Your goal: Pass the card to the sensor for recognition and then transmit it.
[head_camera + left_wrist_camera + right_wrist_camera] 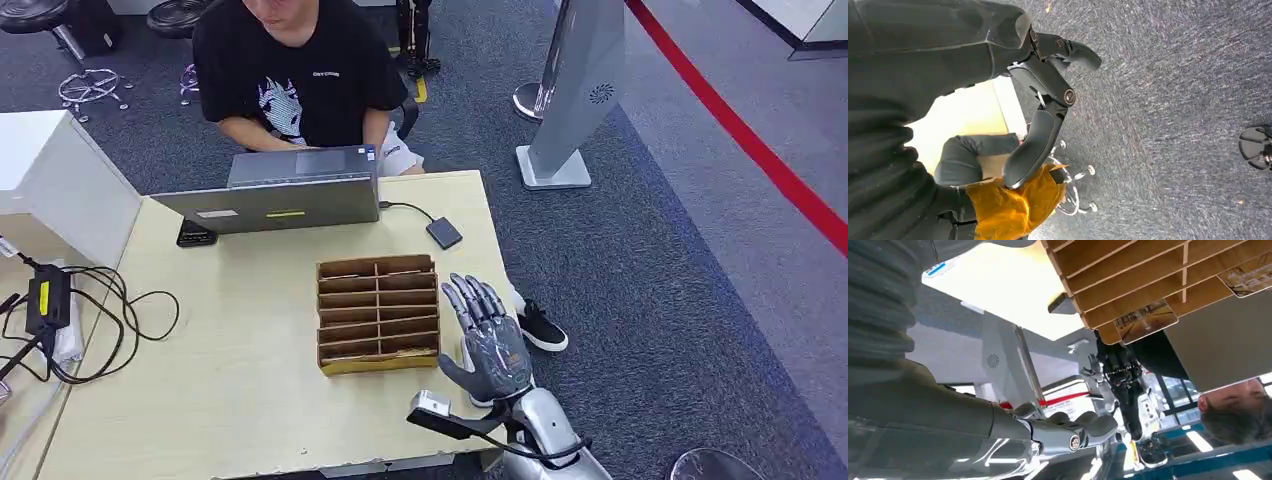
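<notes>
A wooden card rack (378, 312) with several slots stands in the middle of the table (230, 400). In the right wrist view, cards (1146, 320) stick out of the rack's (1128, 275) slots. My right hand (487, 340) is raised just right of the rack, fingers straight and spread, holding nothing; its fingers (1073, 432) are empty in the right wrist view too. A small black sensor box (444, 233) lies on the table beyond the rack, cabled to the laptop. My left hand (1048, 95) hangs over the carpet with fingers apart and nothing in them.
A person in a black shirt (300, 70) sits behind a grey laptop (280, 195) at the table's far edge. A power brick and tangled cables (60, 310) lie at the left. The table's right edge runs close beside my right hand. A grey stand (575, 90) rises on the carpet.
</notes>
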Robot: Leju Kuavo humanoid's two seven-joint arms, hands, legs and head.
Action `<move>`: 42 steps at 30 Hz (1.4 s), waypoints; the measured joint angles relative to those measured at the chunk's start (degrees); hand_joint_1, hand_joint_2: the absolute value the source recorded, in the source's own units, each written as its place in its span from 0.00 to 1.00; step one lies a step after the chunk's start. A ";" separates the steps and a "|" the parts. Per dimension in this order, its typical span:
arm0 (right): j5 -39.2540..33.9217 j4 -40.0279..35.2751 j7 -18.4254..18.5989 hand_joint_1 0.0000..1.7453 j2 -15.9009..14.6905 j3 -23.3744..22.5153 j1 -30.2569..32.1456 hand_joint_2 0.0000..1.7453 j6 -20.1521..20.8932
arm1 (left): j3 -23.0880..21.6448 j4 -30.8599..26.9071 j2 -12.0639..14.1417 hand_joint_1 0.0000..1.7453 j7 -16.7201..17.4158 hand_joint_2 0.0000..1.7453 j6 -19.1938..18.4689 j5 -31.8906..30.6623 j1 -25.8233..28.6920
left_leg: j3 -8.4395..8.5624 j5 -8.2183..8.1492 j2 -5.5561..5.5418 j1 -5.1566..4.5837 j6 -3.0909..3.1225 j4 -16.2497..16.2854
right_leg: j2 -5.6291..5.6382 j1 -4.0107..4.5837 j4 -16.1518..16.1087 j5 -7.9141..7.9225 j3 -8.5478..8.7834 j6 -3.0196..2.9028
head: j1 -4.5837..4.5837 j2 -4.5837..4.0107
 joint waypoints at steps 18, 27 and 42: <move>-5.97 2.38 0.09 0.00 -1.92 6.82 0.01 1.00 0.07 | 0.00 0.00 0.04 0.00 -0.37 1.00 -0.46 0.04 0.00 | 0.00 0.00 0.00 0.00 0.00 0.00 | 0.00 0.00 0.00 0.00 -0.01 0.00 | 0.00 0.00; -1.76 2.60 0.39 0.00 -1.86 8.79 -0.02 1.00 0.00 | 0.00 0.00 0.04 0.00 -0.39 1.00 -0.46 -0.17 -0.01 | 0.00 0.00 0.00 0.00 0.00 0.00 | 0.00 0.00 0.00 0.00 0.00 0.00 | 0.00 0.00; 9.92 4.13 -0.26 0.00 1.99 5.46 -0.08 1.00 0.00 | 0.00 0.00 0.02 0.00 -0.46 1.00 -0.77 -1.14 -0.10 | 0.00 0.00 0.00 0.00 0.00 0.00 | 0.00 0.00 0.00 0.00 -0.01 0.00 | -0.02 0.00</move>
